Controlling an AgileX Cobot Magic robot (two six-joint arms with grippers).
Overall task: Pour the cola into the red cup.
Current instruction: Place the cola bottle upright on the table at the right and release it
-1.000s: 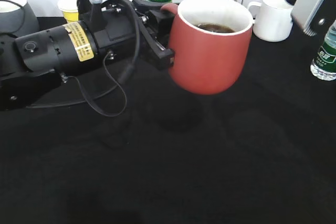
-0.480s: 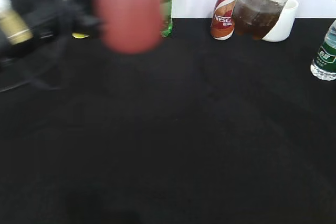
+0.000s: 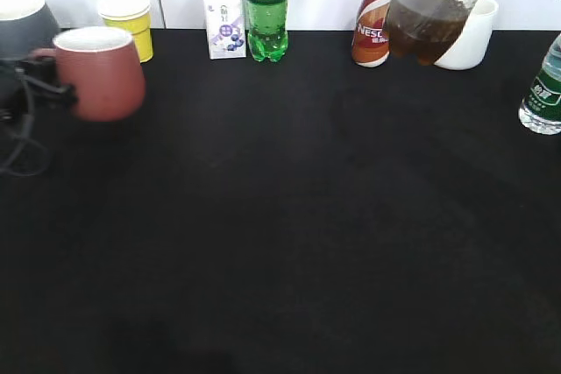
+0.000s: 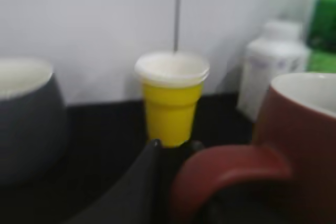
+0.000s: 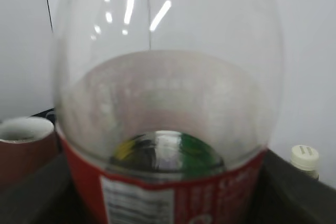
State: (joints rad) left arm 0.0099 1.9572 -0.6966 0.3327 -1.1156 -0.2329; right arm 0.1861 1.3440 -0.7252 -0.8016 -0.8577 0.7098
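The red cup (image 3: 98,74) is at the far left, near the table surface; I cannot tell whether it rests on it. My left gripper (image 3: 35,87) is shut on its loop handle (image 4: 231,169), and its dark fingers (image 4: 142,182) show in the left wrist view. The cola bottle (image 3: 429,13) hangs tilted at the back right with dark liquid in it. My right gripper (image 5: 168,205) is shut on the bottle around its red label (image 5: 210,198); the gripper is almost out of the exterior view. The red cup also shows at the left of the right wrist view (image 5: 23,145).
Along the back wall stand a grey mug (image 3: 22,24), a yellow paper cup (image 3: 127,22), a small white carton (image 3: 226,32), a green soda bottle (image 3: 266,6), a Nescafe bottle (image 3: 372,19) and a white mug (image 3: 469,41). A water bottle (image 3: 543,85) stands at the right edge.
My left arm has carried the red cup from the middle, close to the camera, back to the far left. The cola bottle has come down into view at the back right.
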